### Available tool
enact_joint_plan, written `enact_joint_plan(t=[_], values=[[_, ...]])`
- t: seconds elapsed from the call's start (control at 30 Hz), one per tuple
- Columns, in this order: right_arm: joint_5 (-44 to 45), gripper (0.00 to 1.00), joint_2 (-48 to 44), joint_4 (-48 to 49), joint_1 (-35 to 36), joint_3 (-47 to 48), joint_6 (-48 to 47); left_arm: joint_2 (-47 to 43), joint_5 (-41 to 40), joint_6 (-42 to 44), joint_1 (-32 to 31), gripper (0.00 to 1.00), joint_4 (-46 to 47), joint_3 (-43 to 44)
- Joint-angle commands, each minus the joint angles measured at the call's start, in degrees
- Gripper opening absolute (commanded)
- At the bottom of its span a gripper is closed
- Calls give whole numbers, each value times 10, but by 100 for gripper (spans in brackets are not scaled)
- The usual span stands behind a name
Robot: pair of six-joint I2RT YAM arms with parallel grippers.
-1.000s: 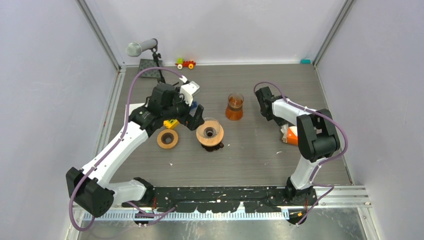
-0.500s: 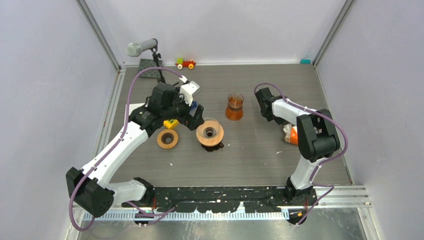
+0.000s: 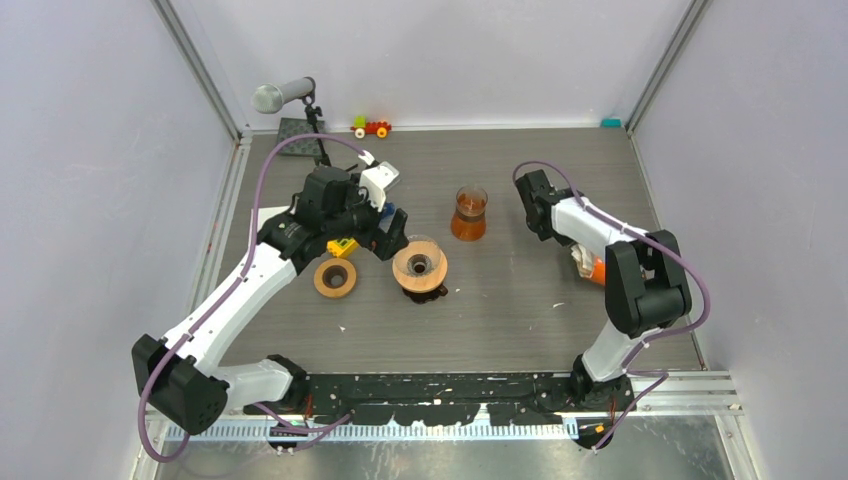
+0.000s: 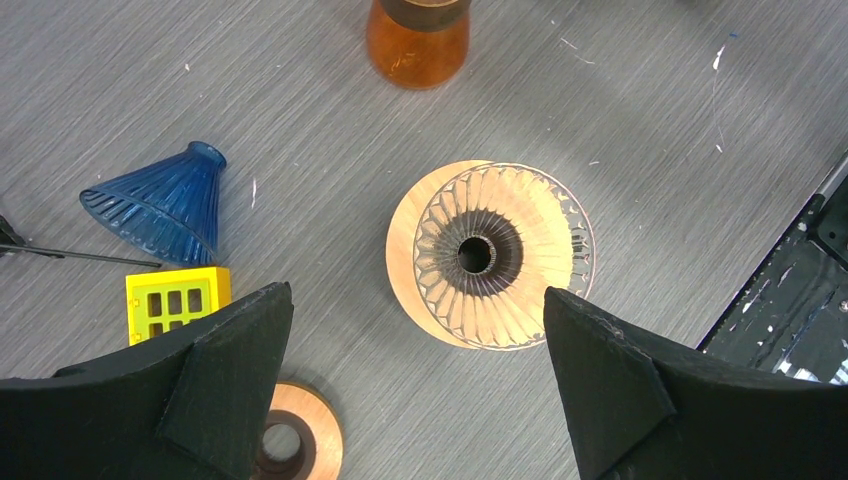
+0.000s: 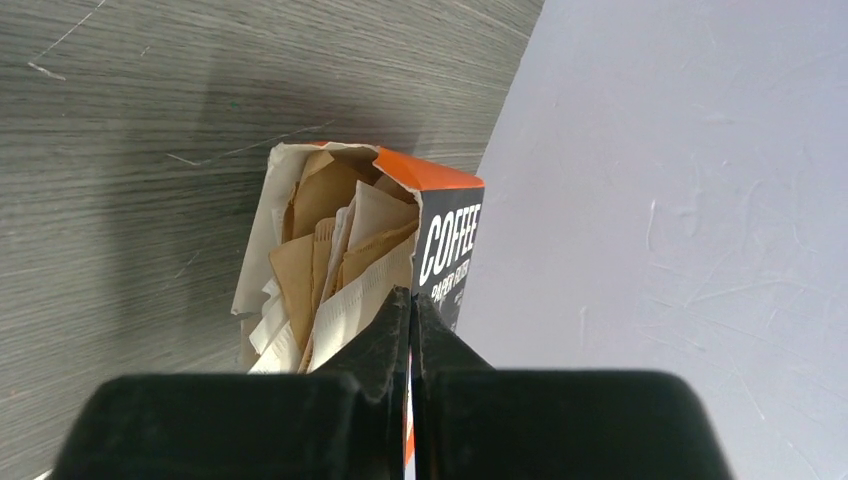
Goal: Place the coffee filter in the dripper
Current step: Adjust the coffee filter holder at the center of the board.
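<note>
I'm looking at a grey wood-grain table (image 3: pixel 500 310) walled in pale lilac. The right tool (image 5: pixel 411 297), fingers pressed together, is touching the coffee filters (image 5: pixel 295 270) in their box (image 5: pixel 450 250); whether it is pinching one, I cannot tell. The left tool (image 4: pixel 415 295), spread wide, is hovering over the dripper (image 4: pixel 500 250).

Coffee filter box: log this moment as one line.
right gripper: shut at filter box mouth | grip on filters: unclear | left gripper: open over dripper | dripper: no filter
</note>
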Motion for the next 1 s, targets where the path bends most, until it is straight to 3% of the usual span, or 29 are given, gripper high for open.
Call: enact_joint_plan(t=[0.0,0.5,0.63,0.87,0.97], values=[[-16,2,-48,-26,-2,30,-3,-6,-6,11,2,99,27,3],[-244,1,-200,-70,-26,97,71,20,-6,20,2,98,11,26],[-309,1,-202,-57,-66,82,89,20,-7,20,2,98,12,32],[-499,1,-184,-17,-198,49,125,19,8,3,2,98,16,32],[-532,1,-177,-5,-218,32,121,17,14,-1,2,98,16,32]])
